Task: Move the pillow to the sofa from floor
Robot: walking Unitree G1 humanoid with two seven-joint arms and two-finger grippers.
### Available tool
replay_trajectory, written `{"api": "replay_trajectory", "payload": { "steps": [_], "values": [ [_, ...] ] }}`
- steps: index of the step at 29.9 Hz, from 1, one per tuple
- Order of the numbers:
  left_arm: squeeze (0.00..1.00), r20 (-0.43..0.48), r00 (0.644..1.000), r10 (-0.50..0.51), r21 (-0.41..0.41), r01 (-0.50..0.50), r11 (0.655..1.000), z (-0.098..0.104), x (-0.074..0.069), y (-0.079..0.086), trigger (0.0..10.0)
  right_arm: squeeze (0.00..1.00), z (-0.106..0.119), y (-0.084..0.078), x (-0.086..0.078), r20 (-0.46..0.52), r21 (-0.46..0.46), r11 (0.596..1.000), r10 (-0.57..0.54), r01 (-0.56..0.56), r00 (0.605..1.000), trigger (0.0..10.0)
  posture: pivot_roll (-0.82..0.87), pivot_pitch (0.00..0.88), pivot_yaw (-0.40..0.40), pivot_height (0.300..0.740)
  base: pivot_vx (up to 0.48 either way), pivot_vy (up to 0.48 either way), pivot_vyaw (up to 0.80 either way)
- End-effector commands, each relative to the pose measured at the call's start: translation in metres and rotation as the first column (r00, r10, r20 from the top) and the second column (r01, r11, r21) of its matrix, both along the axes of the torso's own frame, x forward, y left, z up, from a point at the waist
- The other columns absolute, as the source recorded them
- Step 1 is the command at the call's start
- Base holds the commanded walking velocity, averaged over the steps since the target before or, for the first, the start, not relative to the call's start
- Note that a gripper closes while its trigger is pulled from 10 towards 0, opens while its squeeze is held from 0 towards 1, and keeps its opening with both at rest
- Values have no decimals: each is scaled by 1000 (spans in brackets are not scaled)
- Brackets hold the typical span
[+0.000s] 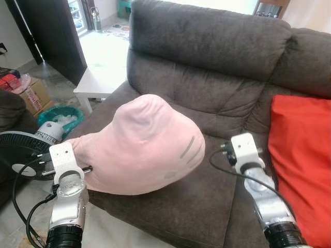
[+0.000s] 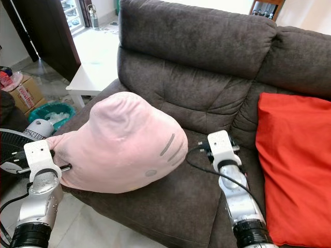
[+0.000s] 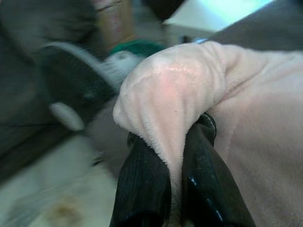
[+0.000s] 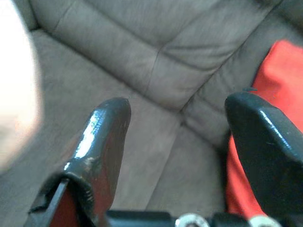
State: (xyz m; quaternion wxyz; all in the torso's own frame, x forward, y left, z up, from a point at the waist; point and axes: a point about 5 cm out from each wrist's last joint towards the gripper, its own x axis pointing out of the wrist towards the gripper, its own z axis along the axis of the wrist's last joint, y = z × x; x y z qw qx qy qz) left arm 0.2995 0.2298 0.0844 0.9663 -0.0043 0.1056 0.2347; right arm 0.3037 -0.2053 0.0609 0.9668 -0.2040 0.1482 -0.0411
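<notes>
A pink plush pillow [image 1: 145, 147] with grey stitched marks lies on the left part of the dark brown sofa [image 1: 217, 57] seat, its left edge hanging past the seat. My left gripper [image 3: 177, 142] is shut on a pinched fold of the pillow's left corner, and its wrist [image 1: 64, 165] sits beside that corner. My right gripper [image 4: 177, 123] is open over the seat, apart from the pillow, with nothing between its fingers. Its wrist [image 1: 243, 150] sits right of the pillow.
A red cushion [image 1: 302, 165] leans at the sofa's right end. Left of the sofa stand a white low table [image 1: 103, 72], a teal basket [image 1: 59, 116], a floor fan [image 1: 20, 150] and a cardboard box [image 1: 33, 95].
</notes>
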Motion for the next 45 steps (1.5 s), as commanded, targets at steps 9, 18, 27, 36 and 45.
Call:
{"api": "replay_trajectory", "payload": {
  "steps": [9, 18, 27, 36, 45],
  "values": [
    [0, 114, 901, -419, 100, 409, 907, 28, 28, -51, 10000, 0, -21, -2, -11, -39, 59, 997, -37, 40, 999, 10000, 140, 50, -46, 740, 0, 0, 0],
    [0, 171, 981, 97, -40, -91, 995, 40, 36, 38, 10000, 0, -22, -1, -10, -36, 65, 997, -31, 33, 999, 10000, 142, 61, -50, 740, 0, 0, 0],
    [0, 176, 951, 253, -110, -237, 965, 37, 26, 66, 10000, 0, -23, -1, -10, -35, 66, 998, -22, 24, 999, 10000, 146, 71, -55, 740, 0, 0, 0],
    [0, 114, 835, -539, 85, 532, 843, 26, 47, -46, 10000, 0, -21, 2, -7, -29, 66, 998, -12, 14, 1000, 10000, 142, 73, -60, 740, 0, 0, 0],
    [0, -69, 558, -827, 76, 829, 554, -3, 19, -78, 10000, 0, -22, 3, -8, -30, 69, 998, -11, 13, 999, 10000, 149, 77, -59, 740, 0, 0, 0]
  ]
}}
